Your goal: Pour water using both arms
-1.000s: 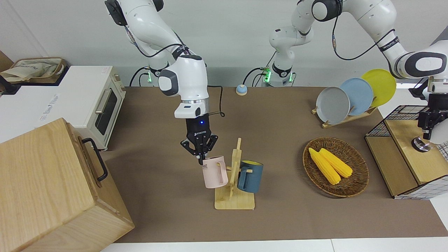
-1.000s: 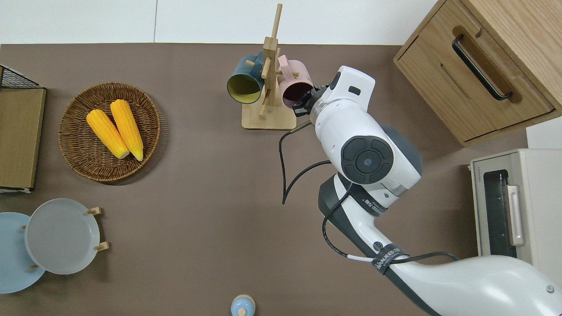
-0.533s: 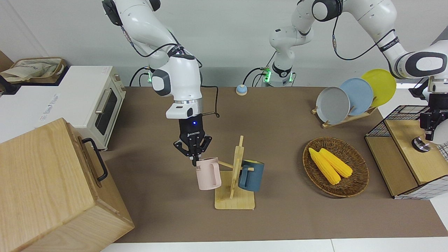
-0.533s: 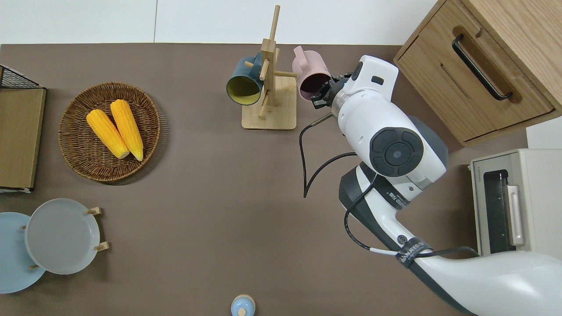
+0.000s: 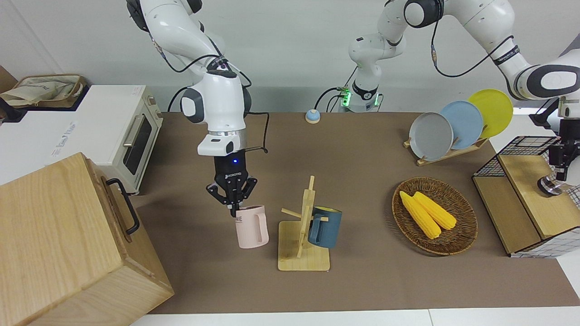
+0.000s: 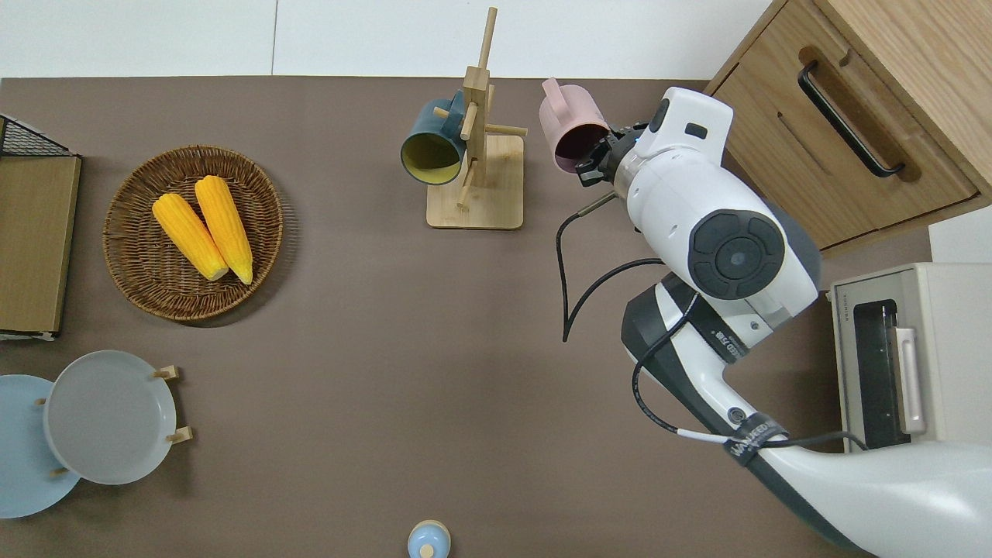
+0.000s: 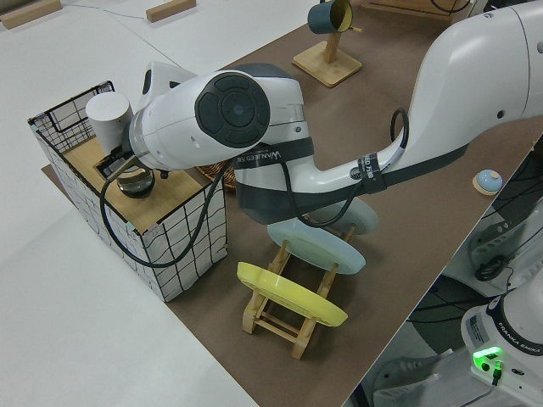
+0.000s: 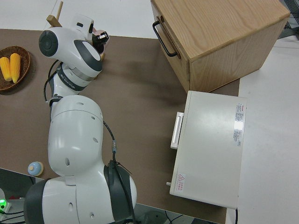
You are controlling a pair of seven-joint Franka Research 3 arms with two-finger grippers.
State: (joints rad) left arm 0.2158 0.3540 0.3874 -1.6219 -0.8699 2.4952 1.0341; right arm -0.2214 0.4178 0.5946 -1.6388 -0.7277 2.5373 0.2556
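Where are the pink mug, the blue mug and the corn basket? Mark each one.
pink mug (image 5: 251,228), front view, on its side wall.
blue mug (image 5: 327,228), front view, on its outer wall.
corn basket (image 5: 462,235), front view, on its woven rim.

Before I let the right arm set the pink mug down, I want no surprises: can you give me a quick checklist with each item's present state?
1. Right gripper shut on the pink mug's rim: ok.
2. Mug clear of the wooden mug rack: ok.
3. Mug upright, opening up: ok, only slightly tilted.
4. Blue mug hanging on the rack: ok.
5. Left gripper over the wire basket's wooden lid, at a glass vessel: grip cannot tell.
6. Water in that vessel: cannot tell.
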